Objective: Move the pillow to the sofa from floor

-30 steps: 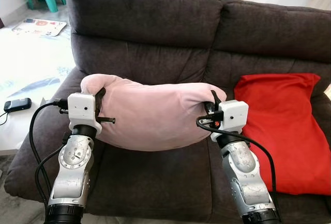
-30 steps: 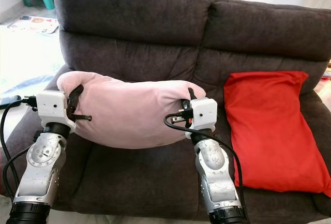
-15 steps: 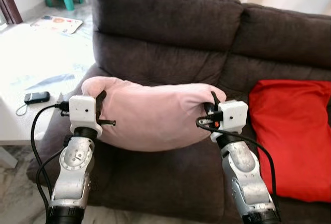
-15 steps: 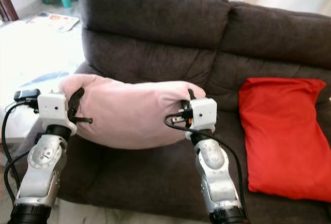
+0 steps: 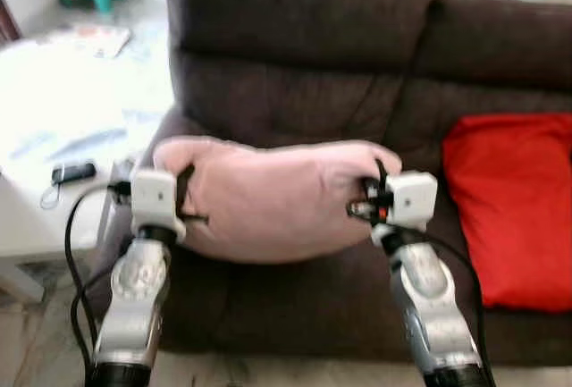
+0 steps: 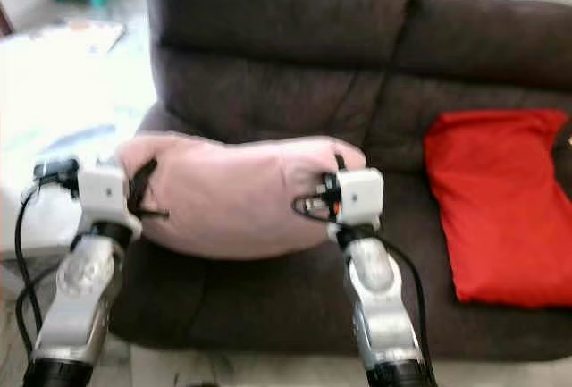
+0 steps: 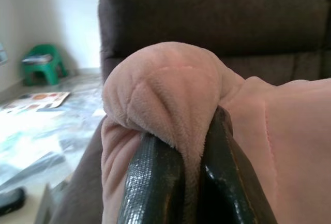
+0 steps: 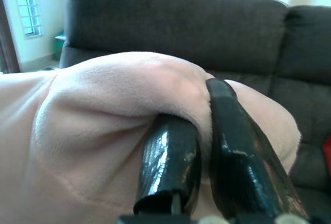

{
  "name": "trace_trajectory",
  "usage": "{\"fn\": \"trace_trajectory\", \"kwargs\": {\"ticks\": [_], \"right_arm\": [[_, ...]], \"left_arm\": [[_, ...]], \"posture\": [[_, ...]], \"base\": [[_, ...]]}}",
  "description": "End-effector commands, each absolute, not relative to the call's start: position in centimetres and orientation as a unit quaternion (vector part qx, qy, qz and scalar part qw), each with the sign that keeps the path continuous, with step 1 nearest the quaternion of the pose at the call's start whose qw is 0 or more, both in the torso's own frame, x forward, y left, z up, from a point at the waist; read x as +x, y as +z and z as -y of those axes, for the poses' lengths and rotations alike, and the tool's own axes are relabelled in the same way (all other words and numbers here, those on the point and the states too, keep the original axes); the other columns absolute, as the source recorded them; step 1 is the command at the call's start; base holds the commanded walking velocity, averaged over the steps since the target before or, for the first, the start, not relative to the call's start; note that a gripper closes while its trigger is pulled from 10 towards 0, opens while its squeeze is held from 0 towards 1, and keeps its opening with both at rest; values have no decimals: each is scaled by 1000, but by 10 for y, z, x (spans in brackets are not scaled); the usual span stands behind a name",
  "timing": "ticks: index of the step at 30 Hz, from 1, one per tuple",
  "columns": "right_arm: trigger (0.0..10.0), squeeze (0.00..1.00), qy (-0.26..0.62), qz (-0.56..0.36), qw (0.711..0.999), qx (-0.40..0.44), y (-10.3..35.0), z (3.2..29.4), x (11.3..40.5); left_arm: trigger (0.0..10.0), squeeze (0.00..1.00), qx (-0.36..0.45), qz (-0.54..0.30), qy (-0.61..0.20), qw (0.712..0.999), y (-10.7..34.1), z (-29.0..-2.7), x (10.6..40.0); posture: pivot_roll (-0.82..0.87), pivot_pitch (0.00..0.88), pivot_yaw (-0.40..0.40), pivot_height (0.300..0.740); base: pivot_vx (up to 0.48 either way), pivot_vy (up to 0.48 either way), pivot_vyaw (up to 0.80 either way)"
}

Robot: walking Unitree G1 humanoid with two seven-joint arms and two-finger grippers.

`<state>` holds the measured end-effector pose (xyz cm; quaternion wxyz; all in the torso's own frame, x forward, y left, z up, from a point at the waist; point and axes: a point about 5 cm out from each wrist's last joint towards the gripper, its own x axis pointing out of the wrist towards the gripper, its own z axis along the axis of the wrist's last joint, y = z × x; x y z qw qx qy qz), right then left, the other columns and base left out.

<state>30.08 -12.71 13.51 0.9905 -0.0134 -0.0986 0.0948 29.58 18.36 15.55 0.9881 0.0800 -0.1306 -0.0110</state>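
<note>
Pillow: the pink pillow hangs in the air between the two grippers, in front of the sofa's back and above its seat.
Pillow's long way: it runs side to side, from one gripper across to the other. The middle sags down a bit and the two ends sit higher where they are pinched.
Left gripper: the left gripper pinches the pillow's left end. Its two black fingers are close together with a fold of soft pink cloth squeezed between them.
Right gripper: the right gripper pinches the pillow's right end the same way, fingers close together on a bunch of cloth.
Sofa: the dark brown sofa is right behind and under the pillow. Its seat is below both grippers.
Red pillow: a red pillow lies on the sofa, off to the right of the right gripper, apart from the pink one.
Table: a white table is out past the left gripper, with a small dark thing lying on it.
Stool: a green stool stands far back on the floor, beyond the left gripper.
</note>
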Motion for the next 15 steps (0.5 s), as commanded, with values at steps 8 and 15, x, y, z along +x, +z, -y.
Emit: {"fn": "trace_trajectory", "kwargs": {"ticks": [8, 15], "right_arm": [[10000, 0, 66, 100, 992, -32, 138, 137, 307], [10000, 0, 53, 86, 994, -41, 135, 143, 312]], "left_arm": [[10000, 0, 55, 128, -88, 986, 161, -160, 296], [10000, 0, 45, 122, -103, 986, 161, -157, 296]], "posture": [[139, 65, -96, 740], [144, 63, -97, 740]], "base": [[0, 0, 0], [0, 0, 0]]}}
